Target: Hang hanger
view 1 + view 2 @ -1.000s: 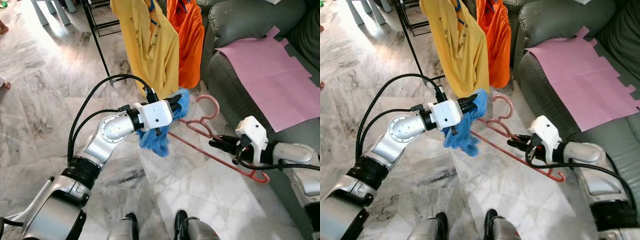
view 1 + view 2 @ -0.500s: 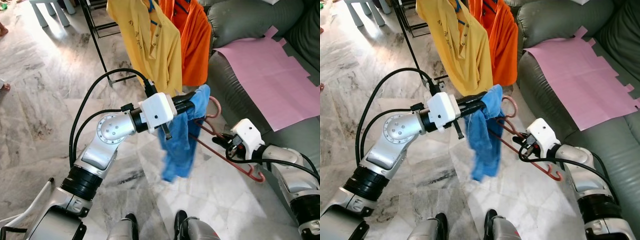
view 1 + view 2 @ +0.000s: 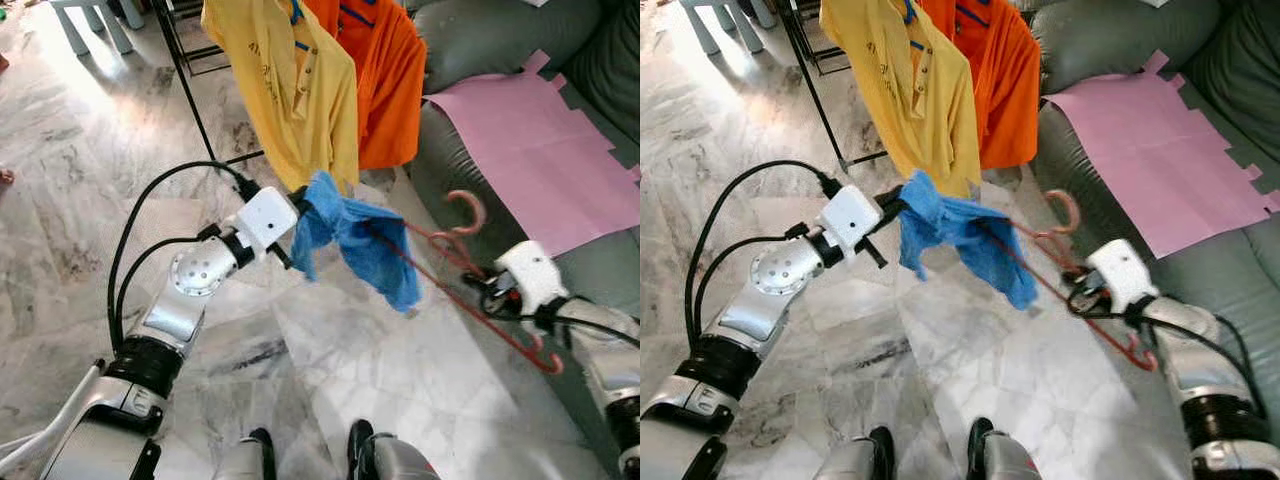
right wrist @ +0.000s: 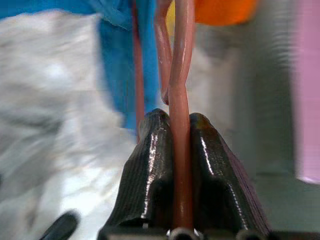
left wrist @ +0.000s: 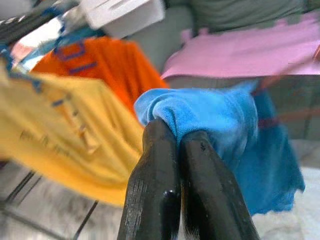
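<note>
Left gripper (image 5: 177, 142) pinched on crumpled blue cloth garment (image 3: 350, 235), draped over pink-red plastic hanger (image 3: 470, 290). Right gripper (image 4: 180, 125) clamped on hanger wire beside its hook.

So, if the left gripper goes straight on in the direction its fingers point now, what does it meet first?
Probably the pink hanger. The left gripper is shut on the blue cloth and points across toward the grey sofa; the right gripper holds the hanger in between. Depth is unclear, so it might pass it.
</note>
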{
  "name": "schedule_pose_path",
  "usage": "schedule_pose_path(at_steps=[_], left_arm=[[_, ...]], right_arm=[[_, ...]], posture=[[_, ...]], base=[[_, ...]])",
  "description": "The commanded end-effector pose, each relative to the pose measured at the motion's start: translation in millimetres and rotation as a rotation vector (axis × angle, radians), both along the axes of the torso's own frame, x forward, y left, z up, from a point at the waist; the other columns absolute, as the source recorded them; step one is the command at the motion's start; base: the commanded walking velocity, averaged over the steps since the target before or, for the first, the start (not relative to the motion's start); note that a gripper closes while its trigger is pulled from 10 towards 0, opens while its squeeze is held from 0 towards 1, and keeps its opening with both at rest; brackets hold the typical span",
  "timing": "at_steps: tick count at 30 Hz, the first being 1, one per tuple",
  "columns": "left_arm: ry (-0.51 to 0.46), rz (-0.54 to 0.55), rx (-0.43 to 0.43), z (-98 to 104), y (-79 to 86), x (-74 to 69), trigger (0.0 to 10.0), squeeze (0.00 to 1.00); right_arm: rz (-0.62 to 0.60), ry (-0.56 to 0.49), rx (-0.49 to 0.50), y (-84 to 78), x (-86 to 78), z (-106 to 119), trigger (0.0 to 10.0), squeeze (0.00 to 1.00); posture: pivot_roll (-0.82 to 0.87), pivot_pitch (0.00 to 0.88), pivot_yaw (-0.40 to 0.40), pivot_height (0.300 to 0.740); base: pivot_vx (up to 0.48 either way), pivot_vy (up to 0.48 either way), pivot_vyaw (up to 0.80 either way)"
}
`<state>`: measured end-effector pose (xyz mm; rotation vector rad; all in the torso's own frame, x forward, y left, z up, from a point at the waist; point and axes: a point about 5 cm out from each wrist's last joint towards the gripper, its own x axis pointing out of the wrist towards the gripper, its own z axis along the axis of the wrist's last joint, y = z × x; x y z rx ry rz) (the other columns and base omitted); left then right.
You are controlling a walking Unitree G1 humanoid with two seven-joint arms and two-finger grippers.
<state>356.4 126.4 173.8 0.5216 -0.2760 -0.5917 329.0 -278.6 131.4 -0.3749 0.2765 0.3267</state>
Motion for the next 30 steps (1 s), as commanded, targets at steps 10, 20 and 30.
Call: schedule_pose_path(at_steps=[10,20,30], left_arm=[[-0.004,0.174,-0.154,-16.5,13.4,-8.4,10.0,0.00],[0.072,-0.121,-0.235,-30.8,-74.0,-45.1,10.0,0.00],[-0.074,-0.246,-0.022,-28.6,-125.3,-58.9,10.0,0.00]], right_arm=[[-0.281,-0.314,0.112,-12.1,34.8,73.3,10.0,0.00],[-0.203,-0.587,0.359,51.3,66.4,135.6,10.0,0.00],[0.180,-0.534,0.632,148.4,74.9,164.2,10.0,0.00]], posture=[[-0.10,0.168,-0.044,0.740],[-0.10,0.123,-0.022,0.740],[-0.07,0.110,-0.025,0.740]], base=[[0.000,0.000,0.00],[0.000,0.000,0.00],[0.000,0.000,0.00]])
